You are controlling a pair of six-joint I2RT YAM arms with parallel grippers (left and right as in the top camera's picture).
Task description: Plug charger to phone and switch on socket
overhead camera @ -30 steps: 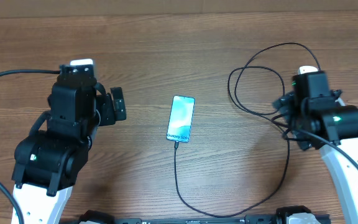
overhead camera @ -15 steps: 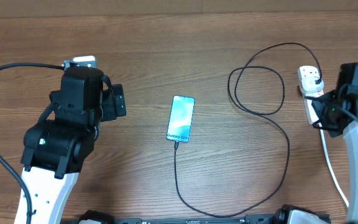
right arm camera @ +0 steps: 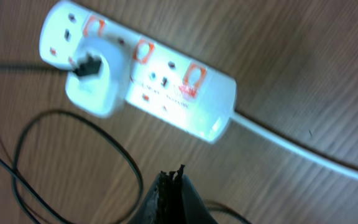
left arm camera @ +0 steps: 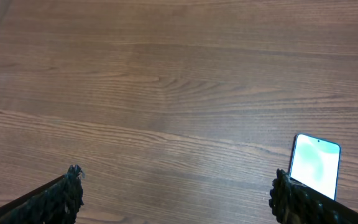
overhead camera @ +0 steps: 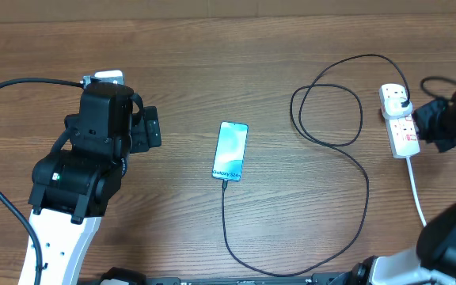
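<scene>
The phone (overhead camera: 230, 150) lies face up mid-table, its light-blue screen also at the right edge of the left wrist view (left arm camera: 316, 164). The charger (overhead camera: 366, 186), a thin black cable, runs from the phone's near end, loops right and ends in a white adapter (right arm camera: 94, 81) plugged into the socket (overhead camera: 399, 120). The socket (right arm camera: 166, 81) is a white strip with reddish switches. My right gripper (right arm camera: 171, 179) is shut and empty, hovering just beside the strip, at the table's right edge (overhead camera: 424, 119). My left gripper (left arm camera: 178, 194) stands open over bare wood, left of the phone.
The socket's thick white cord (overhead camera: 415, 190) trails toward the front right edge. Loops of the black cable (right arm camera: 73, 155) lie under my right gripper. The left arm's black body (overhead camera: 93, 158) fills the left side of the table.
The right arm has swung right off the socket, uncovering it, and its gripper has shut. The left arm has shifted slightly and stays open.
</scene>
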